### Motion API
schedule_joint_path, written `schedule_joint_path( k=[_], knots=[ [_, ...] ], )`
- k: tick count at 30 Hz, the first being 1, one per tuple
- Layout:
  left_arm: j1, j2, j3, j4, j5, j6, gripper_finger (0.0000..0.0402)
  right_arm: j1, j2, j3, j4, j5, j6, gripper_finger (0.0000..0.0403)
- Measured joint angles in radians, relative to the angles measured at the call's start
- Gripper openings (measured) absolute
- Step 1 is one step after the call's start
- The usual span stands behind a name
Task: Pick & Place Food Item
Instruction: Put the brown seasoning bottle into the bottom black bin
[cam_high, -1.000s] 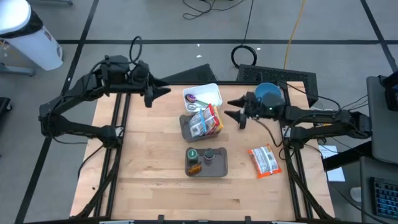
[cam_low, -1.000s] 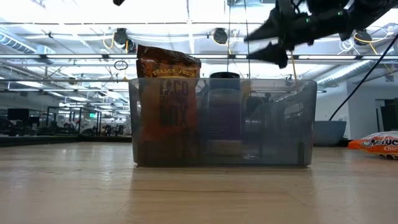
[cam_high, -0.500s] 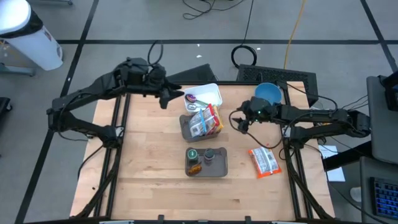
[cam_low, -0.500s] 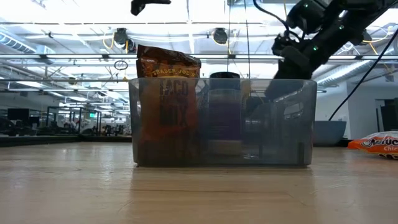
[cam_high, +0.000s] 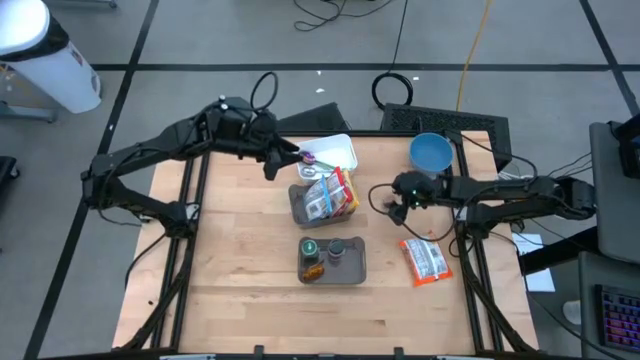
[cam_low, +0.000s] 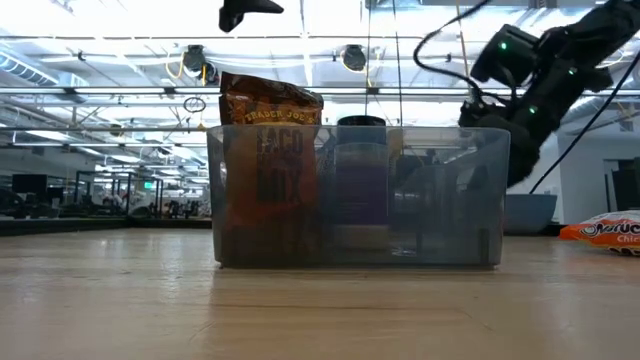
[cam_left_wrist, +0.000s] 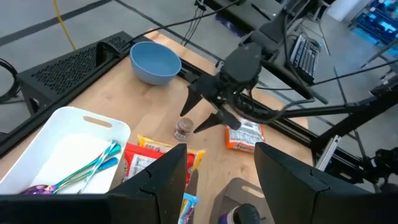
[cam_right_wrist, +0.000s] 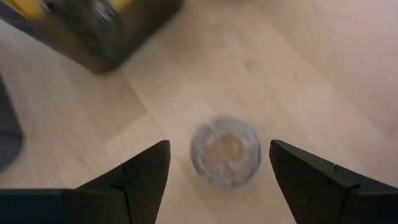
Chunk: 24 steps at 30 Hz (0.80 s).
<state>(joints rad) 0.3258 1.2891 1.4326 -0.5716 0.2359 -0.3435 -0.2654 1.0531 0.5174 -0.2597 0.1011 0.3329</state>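
A small round jar with a clear lid stands upright on the wooden table, to the right of the grey bin of snack packets. My right gripper hangs open just above the jar, slanting down, one finger on each side and clear of it. My left gripper is open and empty, raised over the table's far left by the white tray. In the low view it shows at the top.
The white tray holds coloured utensils. A blue bowl stands at the far right. An orange snack packet lies near the right edge. A grey tray with two jars sits in the middle, nearer the front, with bare wood around it.
My right gripper has tipped from nearly level to slanting steeply down and has sunk toward the small jar, staying open. My left gripper has gone toward the table's right, toward the white tray, and a little down.
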Motion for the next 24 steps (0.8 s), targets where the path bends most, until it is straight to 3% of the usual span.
schedule_joint_path(
  k=[16, 24],
  knots=[
    [-0.014, -0.008, 0.000, -0.002, 0.001, 0.024, 0.0198, -0.001, 0.022, -0.135, 0.228, 0.025, 0.128, 0.0257],
    [-0.014, -0.008, 0.000, -0.002, 0.001, 0.026, 0.0198, -0.001, 0.070, -0.144, 0.250, 0.033, 0.129, 0.0246]
  ],
)
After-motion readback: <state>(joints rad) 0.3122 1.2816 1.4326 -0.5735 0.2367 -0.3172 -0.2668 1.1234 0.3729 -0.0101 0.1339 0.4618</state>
